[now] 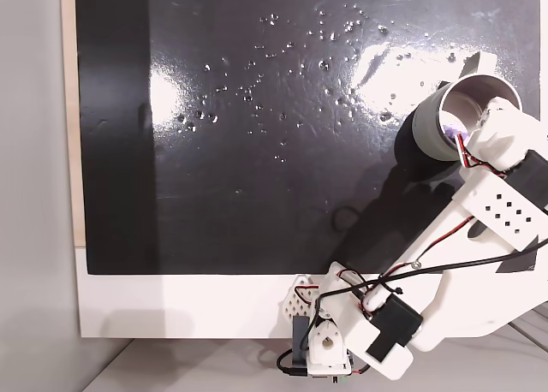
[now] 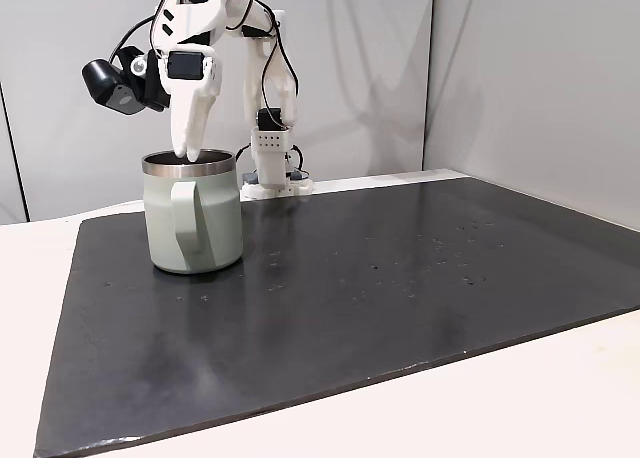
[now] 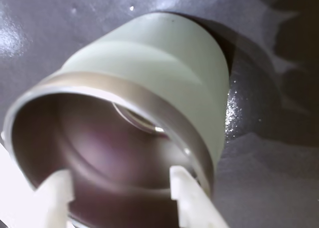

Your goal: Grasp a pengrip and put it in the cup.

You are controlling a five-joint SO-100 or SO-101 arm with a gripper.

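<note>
The cup [image 2: 195, 223] is a pale grey-green metal tumbler with a handle and a shiny inside. It stands upright on the black mat at the left in a fixed view, and at the right edge [image 1: 425, 131] in the fixed view from above. My gripper [image 2: 190, 154] hangs straight over it with its tips at the rim. In the wrist view the two white fingertips [image 3: 55, 193] stand apart over the cup's mouth [image 3: 164, 63] with nothing between them. A small purple patch [image 1: 450, 132] shows inside the cup; I cannot tell whether it is the pengrip.
A black mat [image 2: 400, 278] covers most of the white table [image 2: 560, 378]. The arm's base [image 2: 270, 168] stands at the mat's far edge, close behind the cup. A black round camera module [image 2: 110, 86] sticks out left of the gripper. Small shiny specks [image 1: 325, 41] dot the mat.
</note>
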